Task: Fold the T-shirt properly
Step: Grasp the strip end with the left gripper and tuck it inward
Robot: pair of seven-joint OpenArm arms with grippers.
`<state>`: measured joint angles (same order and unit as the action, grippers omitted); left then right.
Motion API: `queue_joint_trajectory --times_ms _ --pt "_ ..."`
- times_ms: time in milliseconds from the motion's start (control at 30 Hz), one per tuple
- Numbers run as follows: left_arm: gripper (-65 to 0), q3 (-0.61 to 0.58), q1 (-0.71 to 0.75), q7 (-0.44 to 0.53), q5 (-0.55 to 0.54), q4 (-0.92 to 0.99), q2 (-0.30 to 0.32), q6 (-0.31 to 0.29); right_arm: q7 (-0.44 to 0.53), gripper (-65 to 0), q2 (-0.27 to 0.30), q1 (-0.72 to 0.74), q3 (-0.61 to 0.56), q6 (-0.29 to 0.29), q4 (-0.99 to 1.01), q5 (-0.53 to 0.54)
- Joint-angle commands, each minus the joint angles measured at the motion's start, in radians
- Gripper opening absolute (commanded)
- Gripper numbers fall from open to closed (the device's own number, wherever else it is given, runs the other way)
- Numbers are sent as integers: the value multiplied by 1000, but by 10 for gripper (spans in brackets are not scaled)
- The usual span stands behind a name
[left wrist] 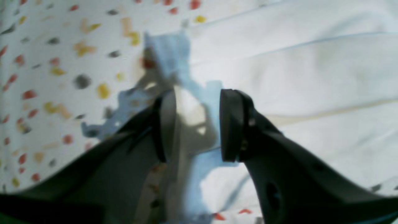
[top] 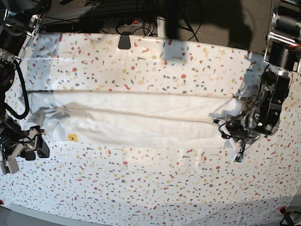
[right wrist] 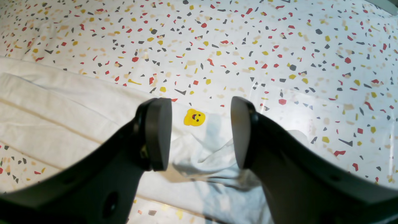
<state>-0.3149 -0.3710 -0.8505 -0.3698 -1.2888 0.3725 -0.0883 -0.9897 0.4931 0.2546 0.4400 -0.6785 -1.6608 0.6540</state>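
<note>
Right gripper (right wrist: 200,133): jaws spread, nothing between pads, poised over crumpled end of T-shirt (top: 136,120) near small yellow smiley print (right wrist: 194,117).

Left gripper (left wrist: 196,124): jaws apart, low over opposite end; fabric edge lies in gap, grip not evident.

T-shirt lies as long narrow band across terrazzo-speckled table cover (top: 141,183), between both arms.

Judgement: next fold needs both ends taken together. Pinch through all layers, lift level, keep band taut so creases stay straight.

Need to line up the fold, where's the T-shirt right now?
In the base view the T-shirt lies as a long band across mid-table, between the right end effector and left end effector.
</note>
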Motion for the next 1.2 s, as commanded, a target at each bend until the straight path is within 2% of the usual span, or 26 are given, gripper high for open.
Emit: queue_joint_trajectory --times_ms 0,300,400,467,600,667,767,1067,1100,1167 --pt "-422 8 -28 9 -5 -12 5 2 24 -346 19 22 8 -3 -17 12" --pt "-422 8 -29 15 52 66 -9 2 23 -346 19 22 8 -3 -17 12" --pt "-422 8 -29 53 51 107 -9 5 24 -346 19 22 8 -3 -17 12" --pt "-422 8 -31 63 47 105 -10 39 24 -346 19 22 8 -3 -17 12" --pt "-427 8 -47 62 48 84 -9 43 24 -346 19 22 8 -3 -17 11" --pt "-479 8 -51 63 50 71 -9 43 24 -346 19 22 8 -3 -17 10" --pt "-650 8 -53 62 55 50 -9 43 24 -346 19 22 8 -3 -17 9" --pt "-650 8 -53 65 56 37 -9 43 19 -346 19 22 8 -3 -17 8" --pt "-611 8 -53 65 56 37 -9 43 19 -346 19 22 8 -3 -17 8" --pt "-425 8 -53 57 55 37 -9 43 19 -346 19 22 8 -3 -17 8"
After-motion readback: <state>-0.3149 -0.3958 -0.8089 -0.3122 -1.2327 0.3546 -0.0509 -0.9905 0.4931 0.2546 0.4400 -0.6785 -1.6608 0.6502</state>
